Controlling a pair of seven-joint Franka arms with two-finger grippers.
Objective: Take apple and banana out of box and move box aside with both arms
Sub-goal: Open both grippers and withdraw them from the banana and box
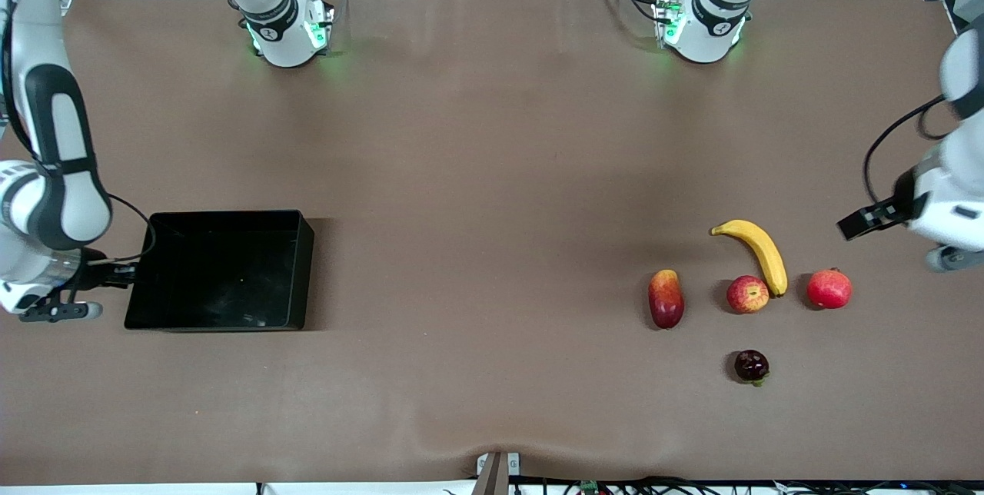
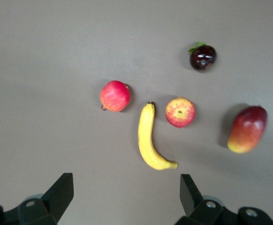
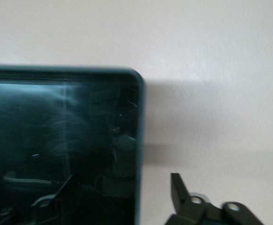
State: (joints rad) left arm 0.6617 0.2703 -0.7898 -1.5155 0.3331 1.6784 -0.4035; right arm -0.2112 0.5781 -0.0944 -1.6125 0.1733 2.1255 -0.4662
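The black box [image 1: 223, 268] sits toward the right arm's end of the table with nothing in it. My right gripper [image 1: 115, 274] is at the box's end wall [image 3: 139, 117], open, with one finger [image 3: 64, 190] inside the box and the other [image 3: 179, 187] outside it. The yellow banana [image 1: 761, 253] [image 2: 148, 140] lies toward the left arm's end, with the small streaked apple [image 1: 747, 294] [image 2: 180, 112] right beside it. My left gripper [image 1: 865, 220] [image 2: 126, 192] hangs open over bare table beside the fruits and holds nothing.
A red-orange mango [image 1: 666, 298] [image 2: 247, 129] and a plain red round fruit [image 1: 829, 289] [image 2: 114, 95] flank the apple. A dark purple fruit [image 1: 751, 366] [image 2: 202, 56] lies nearer the front camera. The table [image 1: 492, 172] top is smooth and brown.
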